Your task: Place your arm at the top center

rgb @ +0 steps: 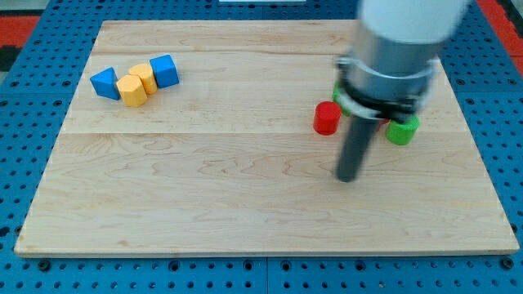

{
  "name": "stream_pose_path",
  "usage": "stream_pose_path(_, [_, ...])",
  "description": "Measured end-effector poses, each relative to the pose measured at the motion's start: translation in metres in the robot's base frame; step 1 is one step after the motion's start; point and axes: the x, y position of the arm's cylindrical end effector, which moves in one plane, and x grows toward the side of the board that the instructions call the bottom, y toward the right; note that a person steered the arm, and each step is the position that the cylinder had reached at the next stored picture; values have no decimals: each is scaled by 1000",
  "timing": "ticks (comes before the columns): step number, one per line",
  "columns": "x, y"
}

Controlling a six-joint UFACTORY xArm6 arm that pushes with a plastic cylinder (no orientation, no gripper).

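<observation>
Dark rod on a smooth wooden desk

The tip [348, 177] sits low and right, below the round red block [327, 118]; the end effector is a bare rod, nothing pinched. Green block [402, 130] beside it; blue and yellow blocks far left.

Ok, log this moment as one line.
my tip: right of board centre, below red block | green block on its right | top centre not reached

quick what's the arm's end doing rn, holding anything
No gripper: my tip holds nothing, touching no block, just below and to the view's right of the red block.
</observation>
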Motion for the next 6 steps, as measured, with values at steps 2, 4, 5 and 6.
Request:
stream_pose_path(2, [-33,-90])
stream_pose_path(4, [-33,-90])
stream_pose_path(5, [-36,-90])
stream_pose_path(6, [-36,-93])
